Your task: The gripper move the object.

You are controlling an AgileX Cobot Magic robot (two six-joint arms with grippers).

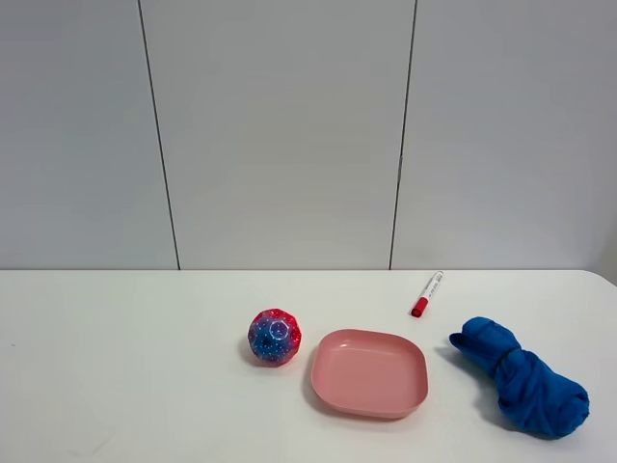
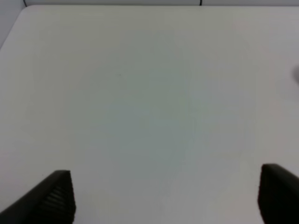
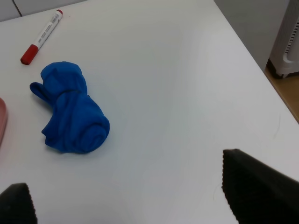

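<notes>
On the white table a red-and-blue speckled ball [image 1: 275, 337] sits left of a pink square plate [image 1: 369, 372]. A bundled blue cloth [image 1: 519, 378] lies to the plate's right, and a white marker with a red cap [image 1: 426, 293] lies behind the plate. Neither arm shows in the exterior high view. My left gripper [image 2: 166, 196] is open over bare table, with only its two dark fingertips [image 2: 56, 198] showing. My right gripper [image 3: 135, 200] is open, its fingertips [image 3: 254, 189] apart and short of the blue cloth [image 3: 70, 109]. The marker [image 3: 42, 36] lies beyond the cloth.
The table's right edge [image 3: 261, 74] runs well away from the blue cloth, with floor and a white object [image 3: 287, 42] beyond it. A sliver of the pink plate [image 3: 2, 122] shows in the right wrist view. A grey panelled wall [image 1: 289, 125] stands behind the table.
</notes>
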